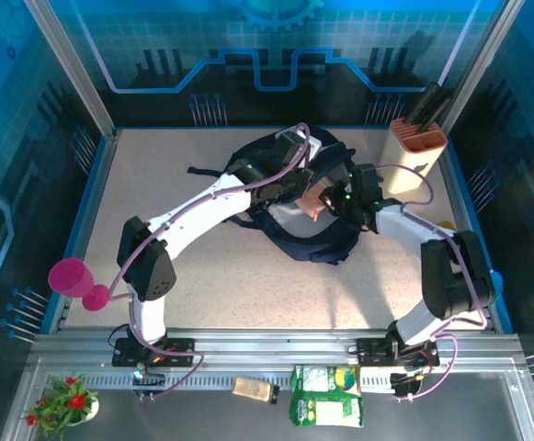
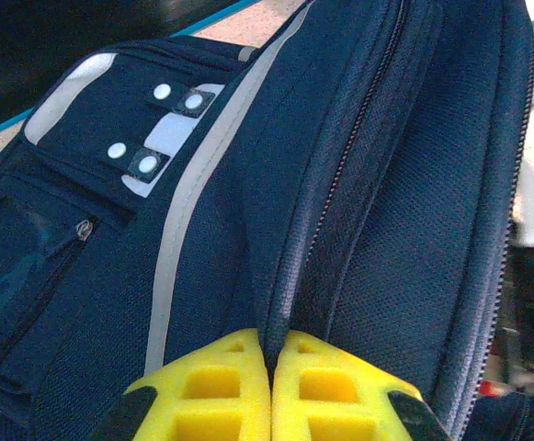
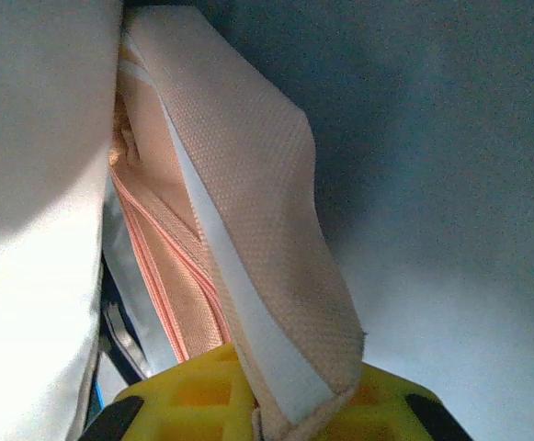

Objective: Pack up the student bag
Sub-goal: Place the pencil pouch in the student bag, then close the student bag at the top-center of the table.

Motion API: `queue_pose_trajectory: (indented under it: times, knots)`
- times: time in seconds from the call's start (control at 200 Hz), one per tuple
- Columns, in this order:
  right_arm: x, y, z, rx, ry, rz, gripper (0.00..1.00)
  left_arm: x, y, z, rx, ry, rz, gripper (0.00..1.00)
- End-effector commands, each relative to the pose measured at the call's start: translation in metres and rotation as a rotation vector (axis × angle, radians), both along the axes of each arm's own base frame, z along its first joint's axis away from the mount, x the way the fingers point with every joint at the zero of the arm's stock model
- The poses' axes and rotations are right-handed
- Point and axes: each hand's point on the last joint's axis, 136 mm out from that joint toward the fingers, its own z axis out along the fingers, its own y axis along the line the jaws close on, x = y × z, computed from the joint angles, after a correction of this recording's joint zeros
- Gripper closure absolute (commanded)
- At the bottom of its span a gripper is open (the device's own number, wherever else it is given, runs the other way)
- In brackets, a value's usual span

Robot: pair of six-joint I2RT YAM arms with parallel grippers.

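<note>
- Beige tabletop [image 1: 202,276] inside blue walls — student bag [image 1: 312,243] lying mid-table between both arms, within reach of each.
- Left gripper [image 2: 271,354] pinched shut on a bag fold beside the zipper [image 2: 340,184], probably to hold the mouth open.
- Right gripper [image 3: 276,397] clamped on a peach pouch [image 3: 248,184] — seemingly feeding it inside.

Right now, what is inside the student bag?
A peach fabric pouch, pinched by the right end effector, sits at the student bag's opening; anything deeper is hidden by fabric.
</note>
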Motion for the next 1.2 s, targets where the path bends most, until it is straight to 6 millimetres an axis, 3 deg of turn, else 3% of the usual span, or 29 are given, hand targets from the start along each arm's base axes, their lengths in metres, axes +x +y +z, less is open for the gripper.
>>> queue_pose_trajectory:
  times: [0.0, 0.105, 0.245, 0.475, 0.68, 0.715, 0.895, 0.991, 1.196]
  knots:
    - [0.043, 0.018, 0.017, 0.078, -0.117, -0.074, 0.9, 0.007, -0.001, 0.096, -0.176, -0.206, 0.008, 1.0]
    - [0.067, 0.035, 0.017, 0.12, -0.181, -0.081, 0.9, 0.013, 0.005, 0.106, -0.212, -0.21, 0.037, 1.0]
    - [0.082, 0.051, 0.007, 0.137, -0.207, -0.077, 0.88, 0.02, 0.014, 0.108, -0.253, -0.186, 0.075, 1.0]
    - [0.075, 0.056, 0.008, 0.146, -0.226, -0.021, 0.64, 0.032, 0.029, 0.098, -0.285, -0.138, 0.139, 1.0]
    - [0.027, 0.029, 0.032, 0.098, -0.251, 0.011, 0.44, 0.033, 0.03, 0.071, -0.281, -0.065, 0.146, 1.0]
    - [0.014, 0.022, 0.022, 0.073, -0.222, 0.009, 0.41, 0.033, 0.029, 0.064, -0.277, -0.051, 0.142, 1.0]
    - [-0.05, -0.022, 0.012, -0.076, -0.174, -0.037, 0.33, 0.022, 0.02, 0.036, -0.274, 0.035, 0.079, 1.0]
    - [-0.072, -0.044, 0.035, -0.175, -0.24, -0.057, 0.31, 0.009, 0.01, 0.015, -0.272, 0.105, -0.002, 1.0]
    - [-0.101, -0.088, 0.111, -0.35, -0.427, -0.169, 0.24, -0.011, 0.007, -0.031, -0.245, 0.237, -0.047, 0.88]
